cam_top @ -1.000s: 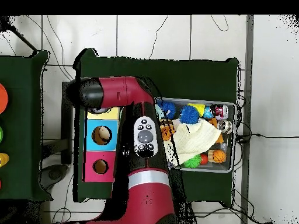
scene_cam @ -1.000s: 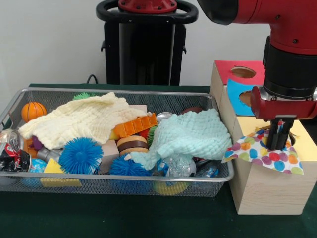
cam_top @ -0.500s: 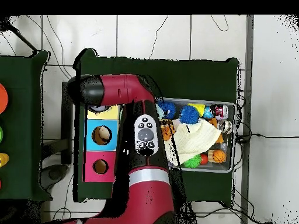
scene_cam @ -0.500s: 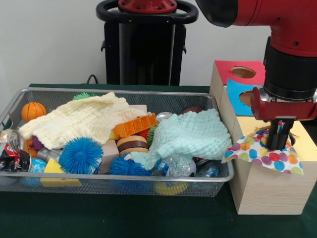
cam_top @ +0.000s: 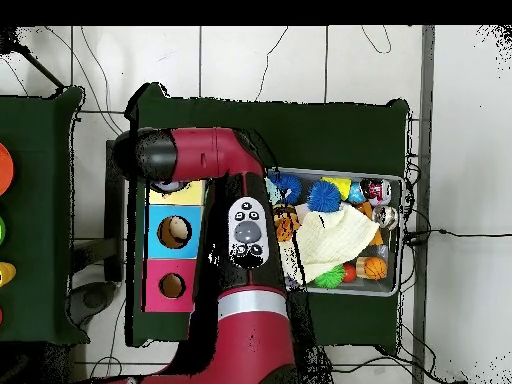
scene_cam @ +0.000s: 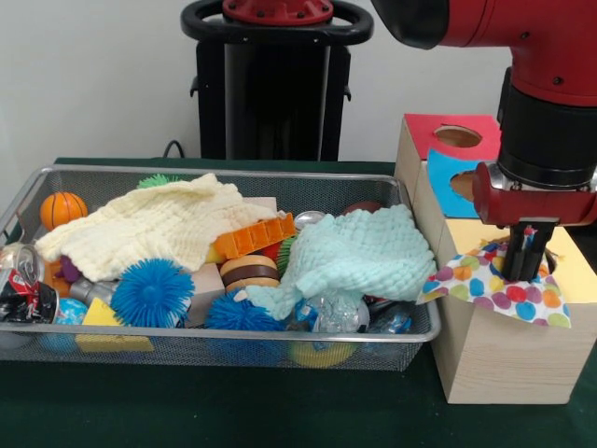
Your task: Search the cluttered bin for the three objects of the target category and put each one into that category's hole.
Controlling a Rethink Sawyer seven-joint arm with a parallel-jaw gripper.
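A polka-dot cloth (scene_cam: 485, 285) lies draped over the yellow top (scene_cam: 580, 280) of the wooden sorting box (scene_cam: 504, 355), its middle bunched at the hole. My gripper (scene_cam: 525, 266) stands straight down over that hole, fingers close together and shut on the cloth's middle. A mint cloth (scene_cam: 359, 252) and a cream cloth (scene_cam: 154, 224) lie on the clutter in the wire bin (scene_cam: 233, 329). In the overhead view my arm (cam_top: 245, 230) hides the gripper; the cream cloth (cam_top: 335, 240) shows in the bin (cam_top: 395, 290).
The box also has a blue hole (scene_cam: 462, 182) and a red one (scene_cam: 457, 136) behind the yellow. The bin holds blue spiky balls (scene_cam: 152, 292), a small basketball (scene_cam: 62, 208), a crushed can (scene_cam: 23, 280), an orange block (scene_cam: 256, 235) and other toys.
None of the objects has moved; the gripper stayed over the yellow hole, still on the polka-dot cloth.
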